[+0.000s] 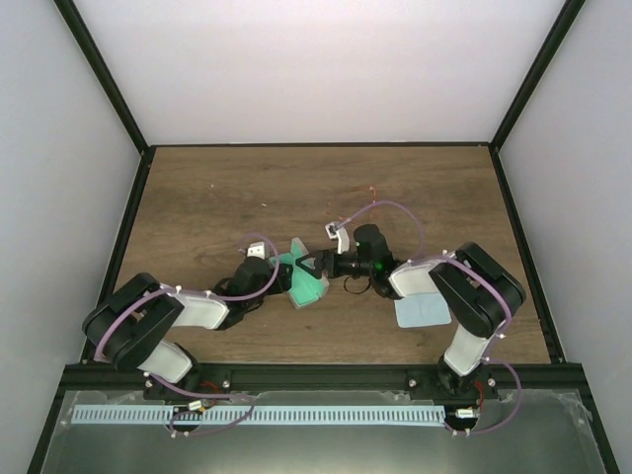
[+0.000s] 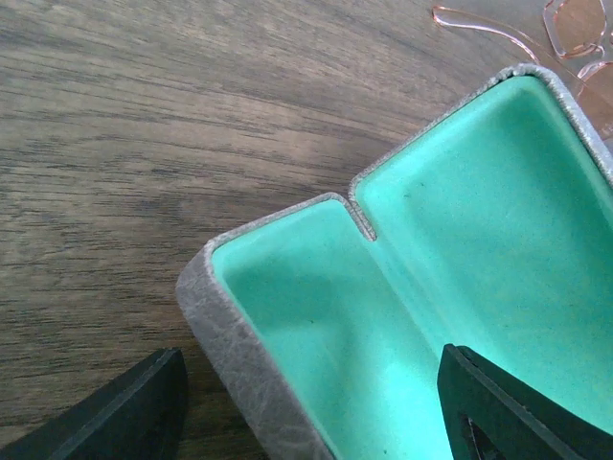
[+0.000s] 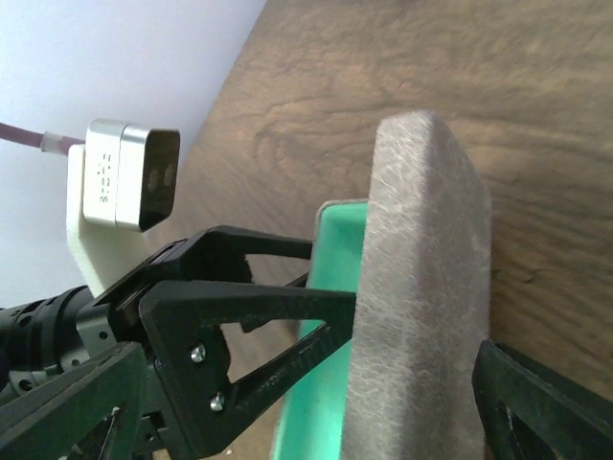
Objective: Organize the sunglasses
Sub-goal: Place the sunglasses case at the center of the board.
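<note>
The grey case (image 2: 251, 369) lies open on the wood, showing its green lining (image 2: 479, 220). The sunglasses (image 2: 565, 29), thin and pinkish-red, lie on the table just past the case's far corner. My left gripper (image 2: 311, 374) is open astride the case's near wall, with one finger (image 2: 124, 422) outside on the table and the other inside over the lining. In the right wrist view the raised grey lid (image 3: 421, 287) stands between the fingers of my open right gripper (image 3: 306, 383). One left finger (image 3: 287, 307) reaches the lining there. The two grippers (image 1: 289, 275) (image 1: 318, 265) meet at the case (image 1: 306, 288).
A pale blue cloth (image 1: 423, 311) lies on the table, partly under the right arm. Black frame rails and pale walls bound the wooden table (image 1: 217, 197) on three sides.
</note>
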Available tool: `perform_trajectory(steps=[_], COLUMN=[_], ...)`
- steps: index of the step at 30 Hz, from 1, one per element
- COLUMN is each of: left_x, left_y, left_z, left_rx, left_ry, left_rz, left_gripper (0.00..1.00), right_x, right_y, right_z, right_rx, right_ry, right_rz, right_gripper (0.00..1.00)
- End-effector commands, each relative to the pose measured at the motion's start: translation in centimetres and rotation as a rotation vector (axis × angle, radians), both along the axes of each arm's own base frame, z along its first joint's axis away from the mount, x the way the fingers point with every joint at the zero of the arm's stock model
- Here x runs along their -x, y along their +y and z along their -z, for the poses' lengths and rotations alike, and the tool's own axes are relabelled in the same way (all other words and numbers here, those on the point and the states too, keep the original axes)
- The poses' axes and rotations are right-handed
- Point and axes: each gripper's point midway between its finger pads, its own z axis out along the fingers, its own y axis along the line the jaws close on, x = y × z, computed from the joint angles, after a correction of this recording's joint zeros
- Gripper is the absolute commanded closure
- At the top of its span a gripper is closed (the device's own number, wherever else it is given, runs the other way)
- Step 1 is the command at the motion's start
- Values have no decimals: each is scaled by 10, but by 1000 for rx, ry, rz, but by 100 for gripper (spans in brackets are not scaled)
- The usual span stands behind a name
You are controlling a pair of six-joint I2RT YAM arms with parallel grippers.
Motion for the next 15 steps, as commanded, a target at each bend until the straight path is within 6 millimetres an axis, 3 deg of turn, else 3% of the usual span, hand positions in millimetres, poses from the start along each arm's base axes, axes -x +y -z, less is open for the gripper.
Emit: perform_trajectory(steps=[1,6,15], left_x=[12,12,24], left_y=[5,8,30], left_z=[20,12,25], left_rx=[-37,-31,-86], left_ry=[77,55,84], left_rz=[17,9,-43], left_gripper=[26,26,26], right_x=[-22,-14,11], right_y=[-18,-26,-24], right_z=[-7,-17,-41], right_rx=[110,125,125], right_ry=[-102,-157,-232], right_rz=[126,161,159], right_gripper=[4,5,6])
